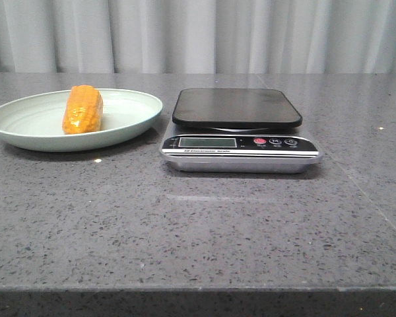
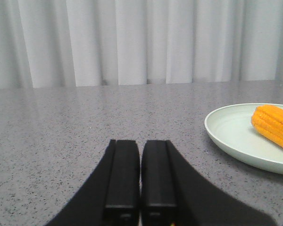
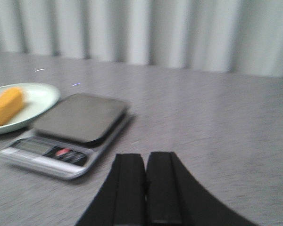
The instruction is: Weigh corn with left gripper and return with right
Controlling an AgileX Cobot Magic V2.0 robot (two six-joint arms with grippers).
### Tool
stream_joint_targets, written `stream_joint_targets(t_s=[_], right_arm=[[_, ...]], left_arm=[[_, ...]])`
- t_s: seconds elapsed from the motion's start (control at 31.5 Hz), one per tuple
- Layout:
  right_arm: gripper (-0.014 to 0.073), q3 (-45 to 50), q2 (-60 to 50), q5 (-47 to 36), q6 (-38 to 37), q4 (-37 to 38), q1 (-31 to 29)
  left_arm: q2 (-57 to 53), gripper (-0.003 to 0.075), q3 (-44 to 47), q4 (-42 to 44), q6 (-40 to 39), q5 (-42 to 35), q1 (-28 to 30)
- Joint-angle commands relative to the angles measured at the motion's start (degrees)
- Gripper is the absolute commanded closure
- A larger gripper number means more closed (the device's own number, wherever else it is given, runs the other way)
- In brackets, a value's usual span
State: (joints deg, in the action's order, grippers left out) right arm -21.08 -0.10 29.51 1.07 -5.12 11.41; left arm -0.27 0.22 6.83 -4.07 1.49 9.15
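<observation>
Grey speckled tabletop [image 1: 204, 231] carries the corn [image 1: 82, 109] lying in a pale green plate [image 1: 129, 129] just beside the bare scale [image 1: 237, 129] — fitting either end of the weighing. Left end effector [image 2: 140, 188] and right end effector [image 3: 145, 188] are pressed together, gripping nothing.

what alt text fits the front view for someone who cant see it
An orange corn cob lies on a pale green plate at left, beside a digital kitchen scale with a bare black platform, all on a grey speckled table.
</observation>
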Motion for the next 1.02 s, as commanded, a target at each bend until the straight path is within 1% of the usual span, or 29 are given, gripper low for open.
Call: stream_joint_targets(t_s=[0.0, 0.06, 0.16, 0.25, 0.48, 0.51, 0.98], right_arm=[[0.0454, 1.23, 0.80, -10.28, 0.44, 2.40, -6.38], [0.0454, 3.39, 0.47, -13.87, 0.44, 2.73, -8.96], [0.0454, 7.67, -0.43, -19.81, 0.44, 3.65, -10.83], [0.0454, 12.70, -1.47, -26.21, 0.44, 4.07, -10.94], [0.0454, 22.44, -1.48, -37.63, 0.44, 4.07, -10.94], [0.0454, 22.21, -1.48, -36.65, 0.44, 4.07, -10.94], [0.0454, 22.22, -1.48, -37.24, 0.44, 4.07, -10.94]], left_arm=[[-1.24, 0.0588, 0.39, 0.01, -0.36, -4.40, 0.00], [-1.24, 0.0588, 0.39, 0.01, -0.36, -4.40, 0.00], [-1.24, 0.0588, 0.39, 0.01, -0.36, -4.40, 0.00], [-1.24, 0.0588, 0.39, 0.01, -0.36, -4.40, 0.00], [-1.24, 0.0588, 0.39, 0.01, -0.36, -4.40, 0.00], [-1.24, 0.0588, 0.39, 0.01, -0.36, -4.40, 0.00], [-1.24, 0.0588, 0.39, 0.01, -0.36, -4.40, 0.00]])
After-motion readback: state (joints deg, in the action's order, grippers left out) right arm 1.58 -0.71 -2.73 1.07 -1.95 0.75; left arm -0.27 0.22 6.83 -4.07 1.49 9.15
